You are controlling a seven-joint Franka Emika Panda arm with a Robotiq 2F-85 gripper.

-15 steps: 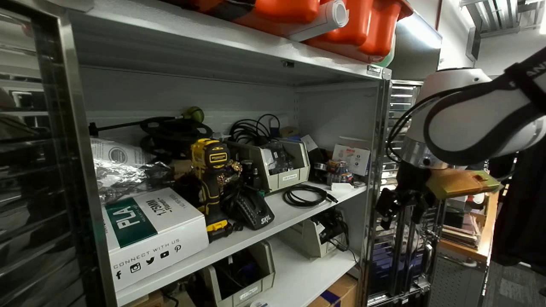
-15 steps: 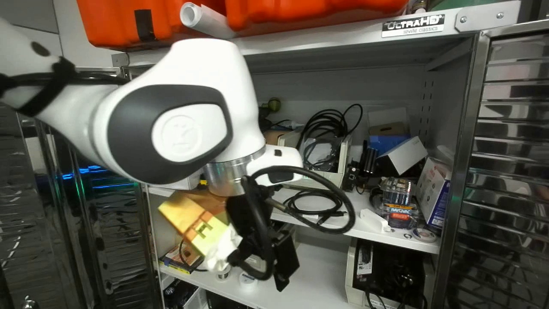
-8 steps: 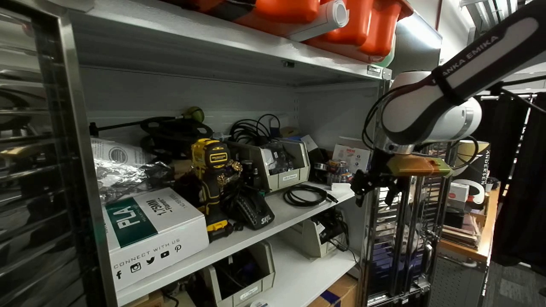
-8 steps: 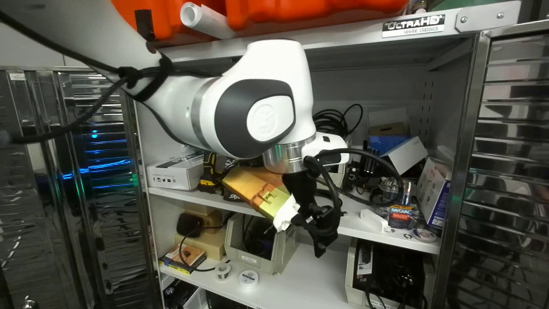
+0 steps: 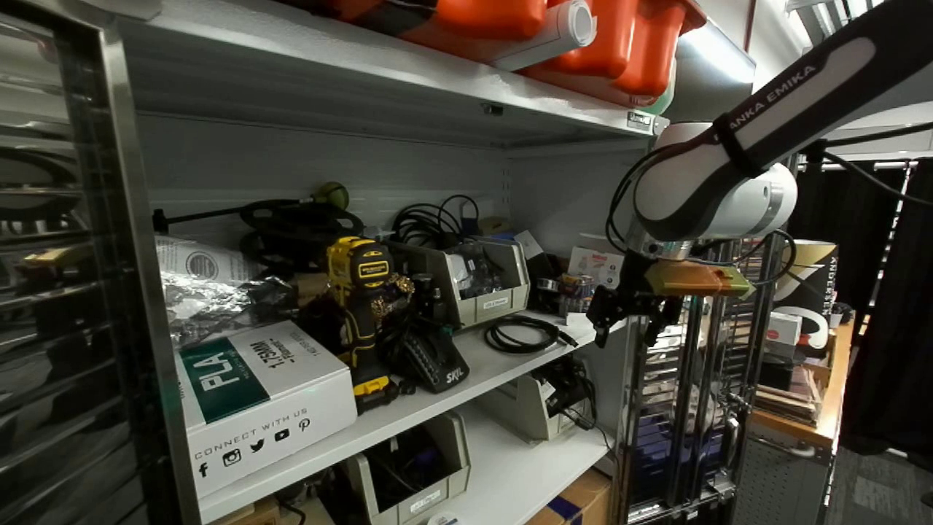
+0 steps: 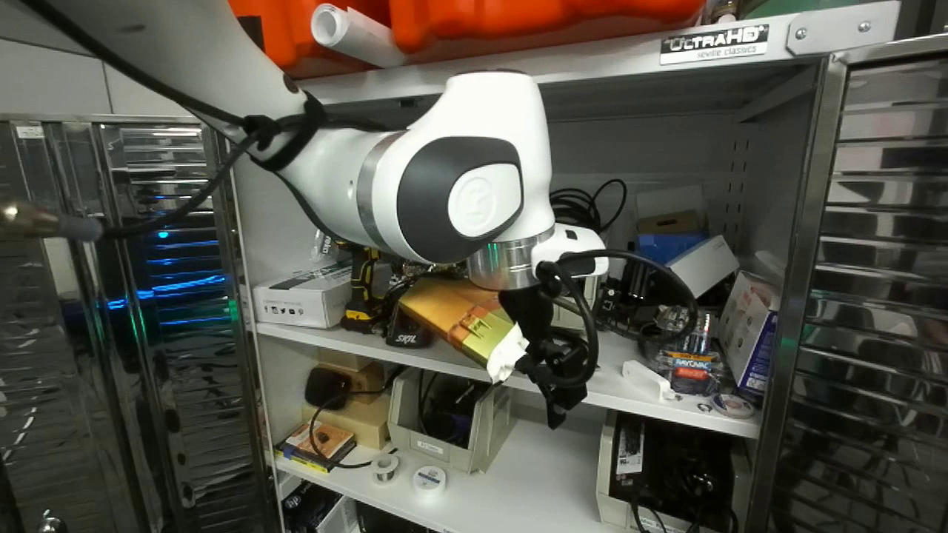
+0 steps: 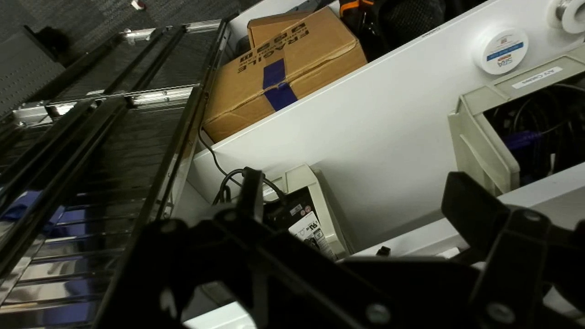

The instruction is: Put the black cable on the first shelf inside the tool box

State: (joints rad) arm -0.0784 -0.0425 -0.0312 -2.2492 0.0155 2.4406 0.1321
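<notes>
We had the gripper (image 5: 627, 335) spread, grasping nothing, in front of the shelf (image 5: 496, 368); inward from it the black cable (image 5: 521, 350) lay on that shelf, coiled, without one long axis. Our reach, we judged, ran inward.

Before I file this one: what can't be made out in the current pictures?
Black cable: largely hidden behind the gripper in an exterior view.
Drill: partly hidden behind the robot arm in an exterior view.
White box: one end hidden behind the door frame in an exterior view.
Spool: cut off by the right edge, wrist view.
Bin label: too small to read in an exterior view.
</notes>
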